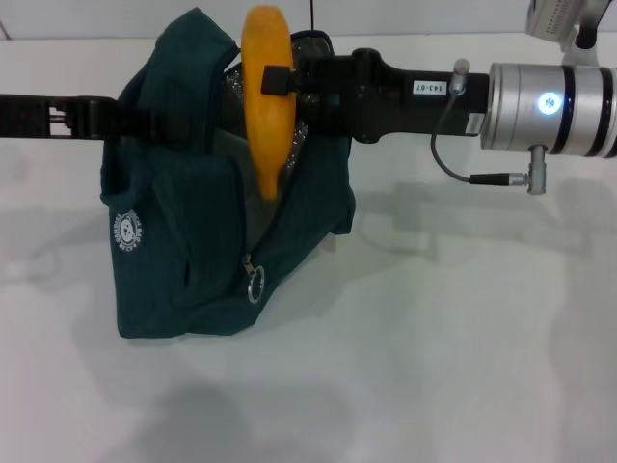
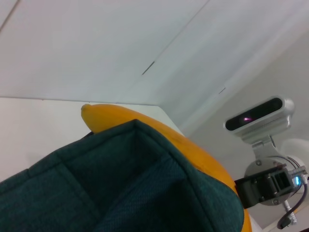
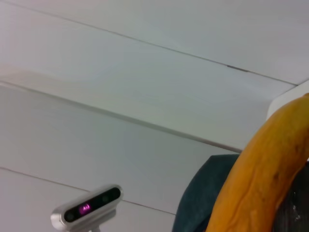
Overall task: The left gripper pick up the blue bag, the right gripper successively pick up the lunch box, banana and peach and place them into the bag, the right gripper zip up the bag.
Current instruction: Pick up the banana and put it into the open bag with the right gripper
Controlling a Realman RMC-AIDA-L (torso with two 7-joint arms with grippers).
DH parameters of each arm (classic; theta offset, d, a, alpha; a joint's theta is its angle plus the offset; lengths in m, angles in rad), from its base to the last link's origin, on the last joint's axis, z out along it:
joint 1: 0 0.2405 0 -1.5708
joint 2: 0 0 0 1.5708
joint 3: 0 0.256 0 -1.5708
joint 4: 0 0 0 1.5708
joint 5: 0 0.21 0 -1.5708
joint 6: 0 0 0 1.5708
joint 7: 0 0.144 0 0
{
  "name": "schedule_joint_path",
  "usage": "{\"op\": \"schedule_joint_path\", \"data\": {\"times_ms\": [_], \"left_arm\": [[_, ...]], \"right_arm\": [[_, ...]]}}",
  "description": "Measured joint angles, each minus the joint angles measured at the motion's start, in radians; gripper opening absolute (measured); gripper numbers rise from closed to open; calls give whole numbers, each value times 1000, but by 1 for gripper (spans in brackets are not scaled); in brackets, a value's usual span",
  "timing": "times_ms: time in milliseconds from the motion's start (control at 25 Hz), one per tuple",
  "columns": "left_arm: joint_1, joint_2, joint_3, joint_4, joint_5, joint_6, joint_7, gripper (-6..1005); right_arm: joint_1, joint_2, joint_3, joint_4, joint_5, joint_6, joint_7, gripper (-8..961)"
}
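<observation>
One blue bag (image 1: 207, 241); one banana (image 1: 266, 106)

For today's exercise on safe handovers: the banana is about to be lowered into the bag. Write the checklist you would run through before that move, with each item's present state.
1. Right gripper has the banana firmly: ok, its fingers are clamped across the upper part of the fruit.
2. Banana lined up with the opening of the blue bag: ok, its lower end already sits in the unzipped gap.
3. Left gripper holding the bag: ok, its fingers are closed on the upper edge.
4. Bag mouth open wide enough: ok, the foil lining shows behind the fruit.
5. Lunch box already inside: cannot tell, the interior is hidden.
6. Zipper pull clear of the path: ok, it hangs low on the front.
</observation>
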Motion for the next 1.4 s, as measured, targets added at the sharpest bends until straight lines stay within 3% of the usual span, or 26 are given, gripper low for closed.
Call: {"op": "schedule_joint_path", "data": {"times_ms": [320, 640, 960, 1400], "left_arm": [[1, 7, -5, 0, 0, -2, -3, 54], [11, 17, -19, -2, 0, -2, -8, 54], [9, 15, -35, -5, 0, -7, -10, 54], [5, 17, -38, -28, 0, -4, -11, 55]], "right_arm": [[0, 0, -59, -30, 1, -9, -39, 548], [-19, 0, -215, -187, 41, -5, -47, 564], [-56, 0, -288, -288, 35, 17, -48, 580], [-86, -4, -303, -339, 34, 29, -49, 602]]}}
